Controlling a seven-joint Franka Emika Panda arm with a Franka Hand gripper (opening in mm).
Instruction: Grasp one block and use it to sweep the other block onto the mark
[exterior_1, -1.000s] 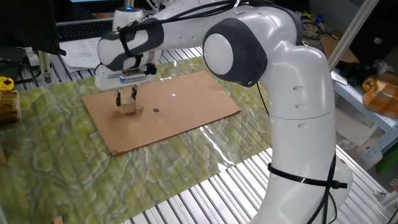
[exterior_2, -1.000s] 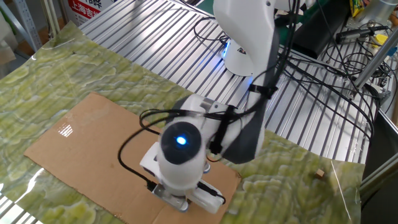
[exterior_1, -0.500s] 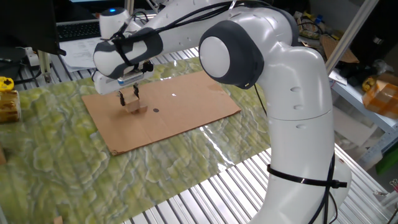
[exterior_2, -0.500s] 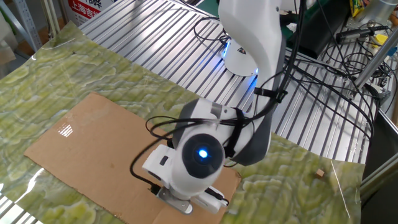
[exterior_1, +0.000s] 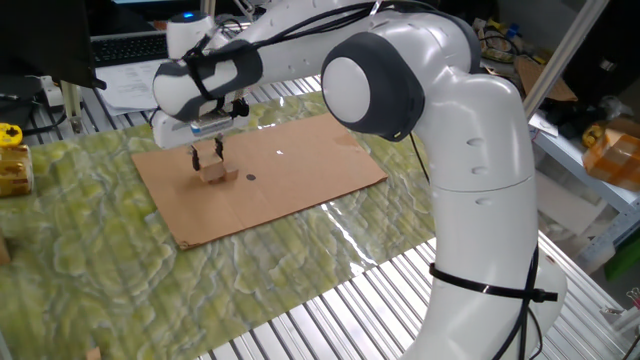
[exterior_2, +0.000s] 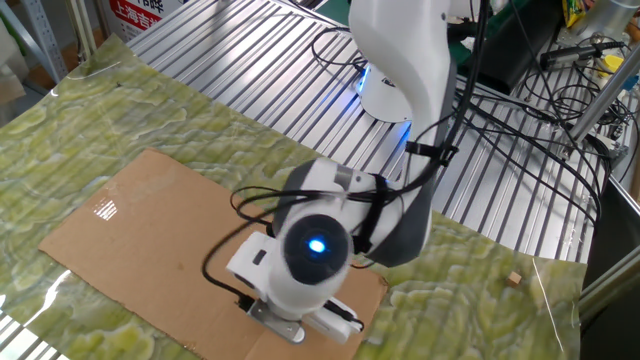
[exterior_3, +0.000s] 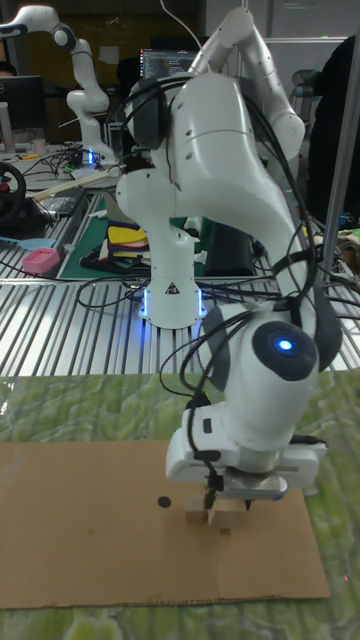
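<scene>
Your hand (exterior_1: 207, 155) hangs at the upper left of the one fixed view, its two thin dark fingers (exterior_1: 219, 150) pointing straight down and closed narrowly on the top of the pale wooden cube (exterior_1: 212, 172), a plain, smooth-faced tan block resting on the cardboard sheet (exterior_1: 300, 170). In the tall fixed view the hand (exterior_3: 212, 496) sits low in the frame with the cube (exterior_3: 226, 514) under it and a small, low brown block (exterior_3: 194, 516) just beside the cube on its left. The mark (exterior_3: 164, 503), a tiny dark round dot, lies near that block, further left. The cardboard is flat, matte brown and rectangular, lying on a glossy green mottled covering (exterior_1: 90, 250) over a ribbed metal surface (exterior_1: 340, 310).
</scene>
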